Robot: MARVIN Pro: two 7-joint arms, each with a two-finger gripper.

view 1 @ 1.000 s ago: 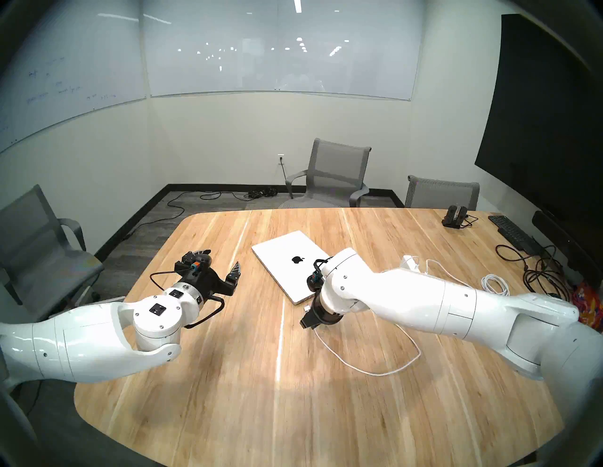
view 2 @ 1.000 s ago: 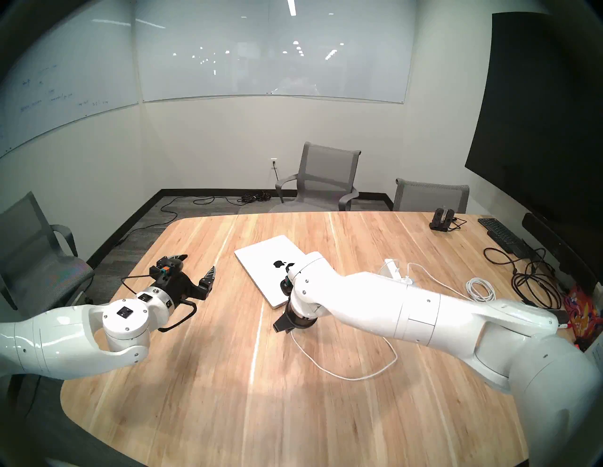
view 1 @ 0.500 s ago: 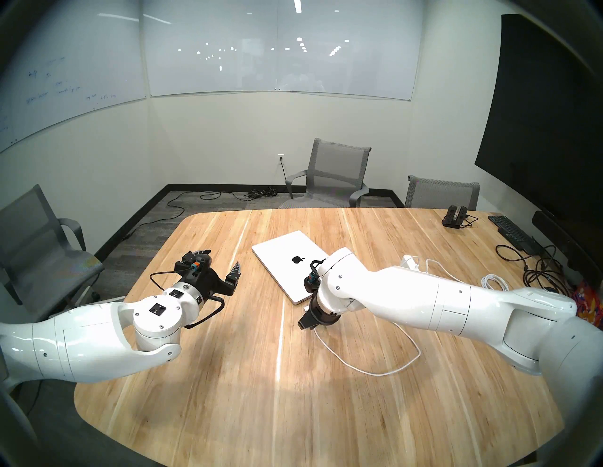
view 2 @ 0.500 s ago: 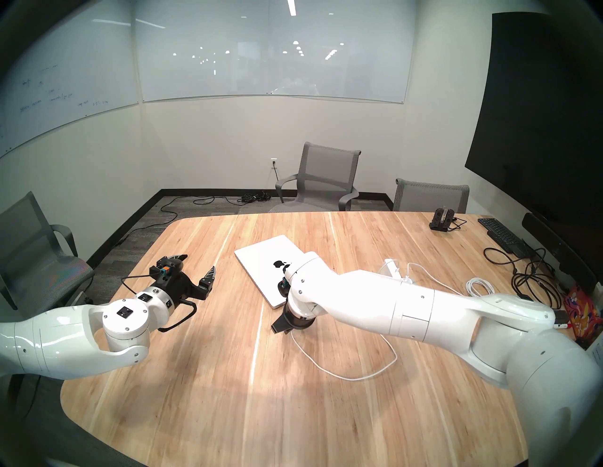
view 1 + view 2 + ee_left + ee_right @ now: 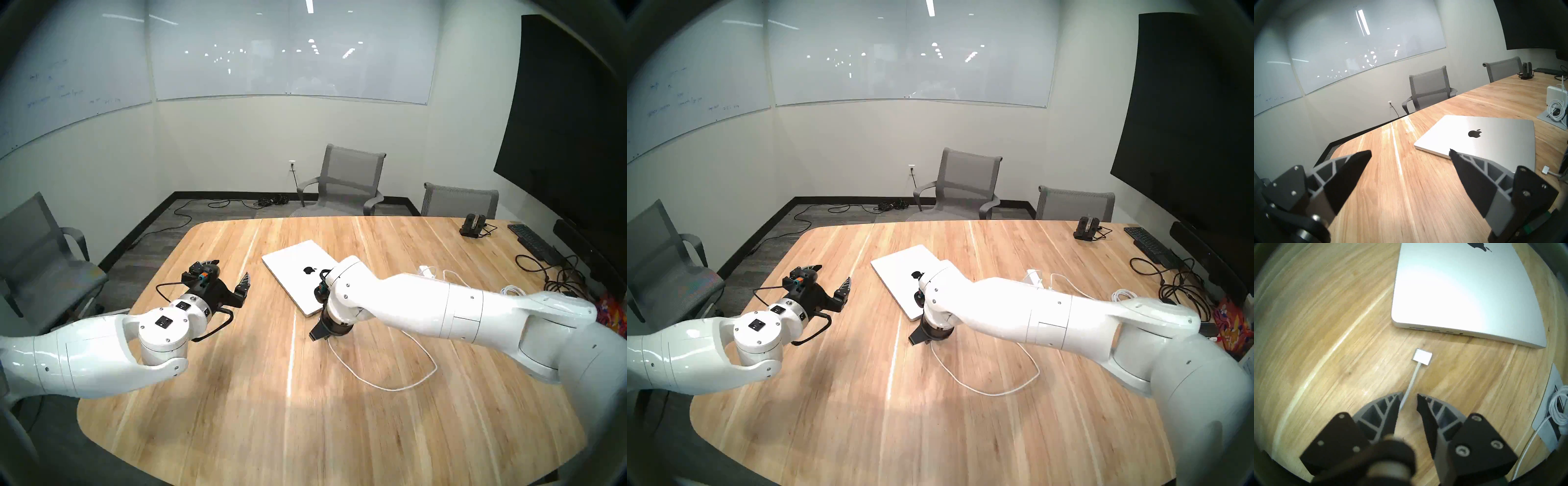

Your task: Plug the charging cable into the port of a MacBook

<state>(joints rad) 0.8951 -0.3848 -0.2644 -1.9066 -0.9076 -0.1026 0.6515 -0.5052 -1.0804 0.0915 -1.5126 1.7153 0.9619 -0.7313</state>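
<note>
A robot's right claw (image 5: 1408, 395) points steeply down over a wooden table (image 5: 1322, 327), its two fingers standing either side of the white charging cable (image 5: 1412, 380) just behind the plug. The jaws are partly closed with a narrow gap between them; the cord lies against the left finger (image 5: 1390, 405), and no firm pinch shows. The flat silver-white plug (image 5: 1422, 356) lies on the wood a little short of the closed laptop (image 5: 1466, 293), apart from it and roughly facing the row of slots (image 5: 1434, 329) in the near edge. From the head camera, the rest of the cord loops back across the table (image 5: 390, 380) under the right arm. The left claw (image 5: 1410, 156) hangs wide open and empty above the table, off to the laptop's side.

The step in hand looks like securing the cord for insertion. Done well, the fingers close squarely on the cord close to the plug, so the short free length cannot flop or twist. The plug should stay flat and level with the slot, then be slid straight in along the table. The loop behind needs slack, or it may drag the plug off line. Which slot takes it cannot be told from here.
</note>
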